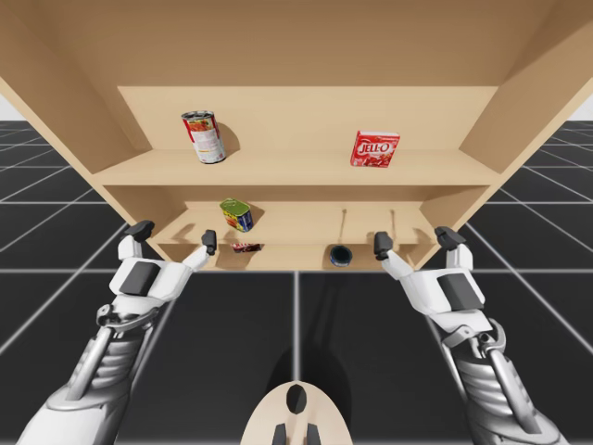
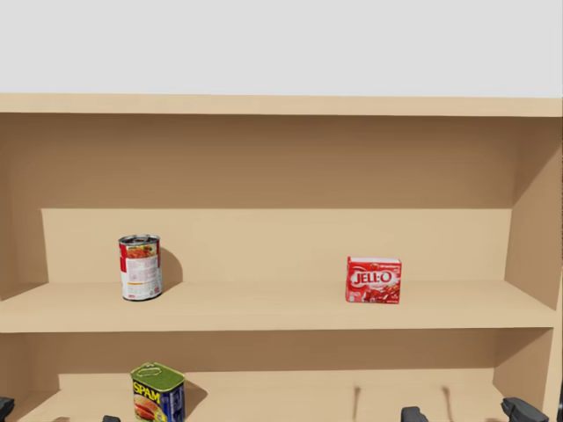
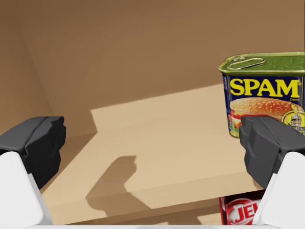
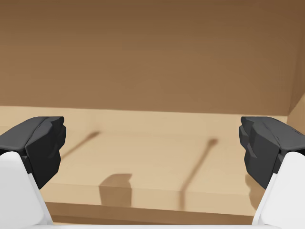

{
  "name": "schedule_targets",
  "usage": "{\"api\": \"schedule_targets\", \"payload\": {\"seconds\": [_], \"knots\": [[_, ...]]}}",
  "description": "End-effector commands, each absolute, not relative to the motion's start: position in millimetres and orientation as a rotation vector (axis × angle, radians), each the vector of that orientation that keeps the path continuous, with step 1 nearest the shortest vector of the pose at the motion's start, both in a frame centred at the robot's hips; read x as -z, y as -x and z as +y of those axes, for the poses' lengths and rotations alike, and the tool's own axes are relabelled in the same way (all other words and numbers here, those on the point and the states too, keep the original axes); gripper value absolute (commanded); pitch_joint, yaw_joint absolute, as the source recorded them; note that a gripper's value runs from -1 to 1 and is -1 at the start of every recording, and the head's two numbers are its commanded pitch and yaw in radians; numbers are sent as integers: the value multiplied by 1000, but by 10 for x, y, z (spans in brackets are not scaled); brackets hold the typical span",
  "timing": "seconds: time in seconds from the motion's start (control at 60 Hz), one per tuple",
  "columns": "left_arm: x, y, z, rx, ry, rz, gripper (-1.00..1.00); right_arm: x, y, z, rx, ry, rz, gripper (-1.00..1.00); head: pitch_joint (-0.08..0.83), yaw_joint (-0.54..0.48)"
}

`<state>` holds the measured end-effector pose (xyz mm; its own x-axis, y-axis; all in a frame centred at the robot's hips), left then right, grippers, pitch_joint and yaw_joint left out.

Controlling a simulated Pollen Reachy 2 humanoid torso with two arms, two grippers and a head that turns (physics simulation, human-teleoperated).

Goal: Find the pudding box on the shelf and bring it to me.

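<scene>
Fingers point(image 4: 35, 143) gape empty on both arms; dark red box point(image 3: 238, 212) under the left pair point(image 3: 269, 145), bright red box point(image 2: 373, 280) on upper shelf point(image 2: 264, 308).

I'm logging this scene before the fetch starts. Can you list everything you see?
shelf unit: one, tan wood, in front of me, two shelves and one more level beneath them.
round can: one, red and white label, upright on the upper shelf, left.
red box: one, red, upright on the upper shelf, right.
rectangular can: one, blue with a green top, lower shelf, left.
dark red box: one, below the lower shelf's front edge, under the rectangular can.
dark round thing: one, black and blue, same low level, further right; cannot tell what it is.
left gripper: white, black fingers, open, beside the rectangular can.
right gripper: white, black fingers, open, at the lower shelf's right part.
</scene>
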<state>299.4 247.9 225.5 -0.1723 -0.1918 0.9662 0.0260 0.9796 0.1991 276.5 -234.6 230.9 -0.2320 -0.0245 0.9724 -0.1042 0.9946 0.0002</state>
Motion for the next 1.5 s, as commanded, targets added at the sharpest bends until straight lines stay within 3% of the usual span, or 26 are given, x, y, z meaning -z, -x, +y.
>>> {"api": "schedule_targets", "payload": {"seconds": [0.017, 0.183, 0.533, 0.883, 1.2, 1.333, 1.367, 1.5], "knots": [[-2253, -2994, 2470, 193, -123, -1735, -1000, -2285, -2749, -2302, -40, -93, -1815, -1000, 9, -36], [-2253, -2988, 2470, 190, -118, -1740, -1000, -2304, -2745, -2311, -53, -101, -1812, -1000, 58, -36], [-2258, -2981, 2471, 199, -112, -1750, -1000, -2295, -2766, -2324, -51, -87, -1806, -1000, 315, 12], [-2261, -2984, 2476, 216, -101, -1754, -1000, -2279, -2768, -2305, -63, -86, -1793, -1000, 512, 160], [-2385, -2779, 2299, 213, -43, -1775, -1000, -2253, -2774, -2282, -63, -85, -1787, -1000, 563, 207], [-2459, -2588, 2181, 224, -11, -1702, -1000, -2223, -2794, -2282, -56, -79, -1777, -1000, 562, 218], [-2448, -2523, 2122, 120, -22, -1712, -1000, -2207, -2809, -2288, -56, -78, -1772, -1000, 562, 224], [-2337, -2370, 2014, 85, 34, -1667, -1000, -2178, -2836, -2291, -52, -76, -1762, -1000, 564, 240]]}}
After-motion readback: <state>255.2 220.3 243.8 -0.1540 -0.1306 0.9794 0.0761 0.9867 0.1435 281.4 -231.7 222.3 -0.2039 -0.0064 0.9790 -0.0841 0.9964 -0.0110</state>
